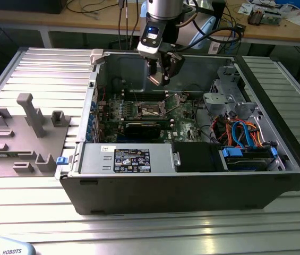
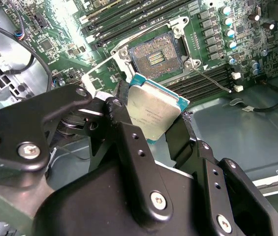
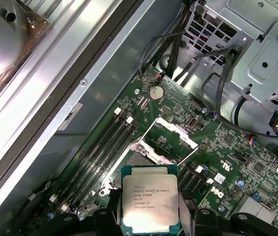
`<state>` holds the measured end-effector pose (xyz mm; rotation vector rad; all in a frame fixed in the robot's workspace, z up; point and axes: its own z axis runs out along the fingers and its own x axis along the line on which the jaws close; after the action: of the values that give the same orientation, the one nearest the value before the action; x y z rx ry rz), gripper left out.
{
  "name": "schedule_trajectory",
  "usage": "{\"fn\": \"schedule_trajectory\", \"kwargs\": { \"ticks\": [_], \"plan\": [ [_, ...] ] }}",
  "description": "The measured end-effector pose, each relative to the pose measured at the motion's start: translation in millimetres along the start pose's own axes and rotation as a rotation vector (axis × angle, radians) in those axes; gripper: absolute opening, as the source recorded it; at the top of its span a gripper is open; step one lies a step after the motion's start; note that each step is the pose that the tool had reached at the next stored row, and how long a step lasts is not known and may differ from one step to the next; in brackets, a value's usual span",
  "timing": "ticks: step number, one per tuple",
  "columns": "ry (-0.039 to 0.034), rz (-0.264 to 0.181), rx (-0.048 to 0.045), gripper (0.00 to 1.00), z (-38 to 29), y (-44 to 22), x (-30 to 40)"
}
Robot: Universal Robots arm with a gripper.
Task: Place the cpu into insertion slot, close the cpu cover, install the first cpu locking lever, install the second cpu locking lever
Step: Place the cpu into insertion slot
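An open computer case (image 1: 165, 188) lies on a grey metal table (image 1: 33, 64). A silver-grey power box (image 1: 131, 159) sits along the front of the case. Blue and orange cables (image 1: 245, 133) bunch up at the exterior view's right. A grey plastic stand (image 1: 27, 133) rests on the table at the exterior view's left, well apart from the arm.

Inside the case is a green board. Long black slots (image 2: 129, 14) run just beside the insertion slot (image 2: 156, 58). The slot is bare, and its small gold dots show. The cpu cover (image 3: 178, 130) is flipped up and open. A thin metal lever (image 2: 215, 79) sticks out to the side of the slot. Nothing lies between the chip and the slot.

The arm comes down from above into the case. The gripper (image 1: 161, 74) points down at the board. Its two black fingers (image 2: 121, 118) are clamped on the edges of the cpu (image 2: 153, 110). The cpu hangs in the air near the slot, shiny side up, not touching the board.
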<state>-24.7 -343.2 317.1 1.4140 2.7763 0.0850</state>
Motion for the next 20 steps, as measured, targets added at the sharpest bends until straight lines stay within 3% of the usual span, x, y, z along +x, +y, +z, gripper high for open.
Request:
{"fn": "schedule_trajectory", "kwargs": {
  "ticks": [20],
  "plan": [
    [-0.003,0.05,-0.0001,0.54,0.6,0.0,0.0]
  ]
}}
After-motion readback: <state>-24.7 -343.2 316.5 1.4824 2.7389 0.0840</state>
